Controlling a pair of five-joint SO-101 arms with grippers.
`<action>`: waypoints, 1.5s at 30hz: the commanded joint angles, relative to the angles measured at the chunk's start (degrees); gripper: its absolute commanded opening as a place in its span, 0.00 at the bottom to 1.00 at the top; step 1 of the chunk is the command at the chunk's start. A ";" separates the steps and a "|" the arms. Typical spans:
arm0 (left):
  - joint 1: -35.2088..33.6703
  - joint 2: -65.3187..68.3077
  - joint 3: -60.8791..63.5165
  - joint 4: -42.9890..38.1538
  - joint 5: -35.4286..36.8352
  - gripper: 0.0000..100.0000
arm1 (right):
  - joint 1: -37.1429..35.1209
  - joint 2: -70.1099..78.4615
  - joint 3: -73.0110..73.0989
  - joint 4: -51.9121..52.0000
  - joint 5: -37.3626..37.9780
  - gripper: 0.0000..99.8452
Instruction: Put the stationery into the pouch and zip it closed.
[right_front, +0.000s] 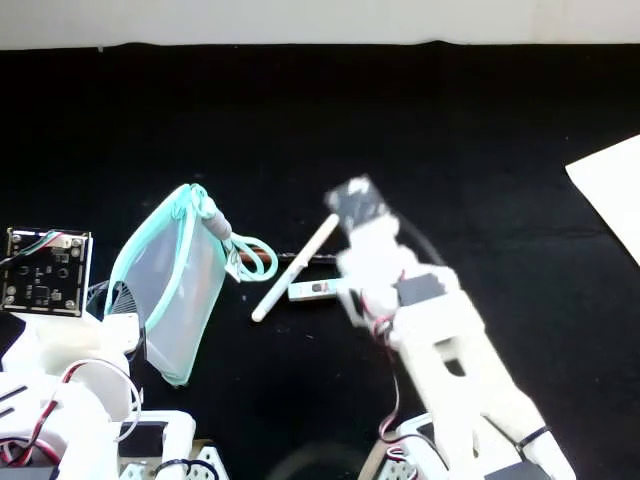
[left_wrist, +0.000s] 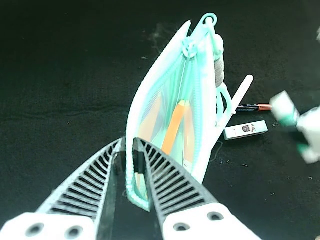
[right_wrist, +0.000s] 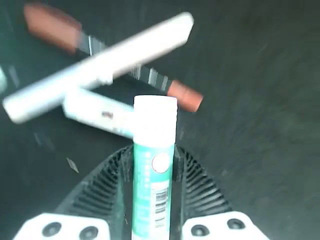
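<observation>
A see-through mint pouch (right_front: 170, 290) stands on edge at the left, and my left gripper (left_wrist: 134, 150) is shut on its lower rim. An orange pen (left_wrist: 175, 125) shows inside the pouch (left_wrist: 165, 115). Beside the pouch's cord loop (right_front: 255, 258) a white pen (right_front: 295, 268) lies slanted across a red-and-black pen (left_wrist: 252, 107). A small white eraser-like block (right_front: 315, 290) lies next to them. My right gripper (right_wrist: 154, 150) hovers above these items, shut on a white-and-teal glue stick (right_wrist: 154, 175). The glue stick (right_front: 357, 205) sticks out past the fingertips.
A white sheet (right_front: 610, 190) lies at the right edge of the black table (right_front: 470, 130). A small circuit board (right_front: 45, 270) sits at the left, above the left arm's base. The right arm (right_front: 450, 370) comes in from the lower right.
</observation>
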 joint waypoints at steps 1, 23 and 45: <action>-0.48 0.31 6.99 1.76 0.26 0.01 | 0.40 -0.84 -18.59 1.80 -7.03 0.01; -0.48 0.31 10.59 1.76 0.26 0.01 | -32.92 -0.84 -55.78 7.34 -23.38 0.01; -0.48 0.31 10.59 1.85 0.18 0.01 | -38.11 0.04 -20.53 -30.02 -19.25 0.01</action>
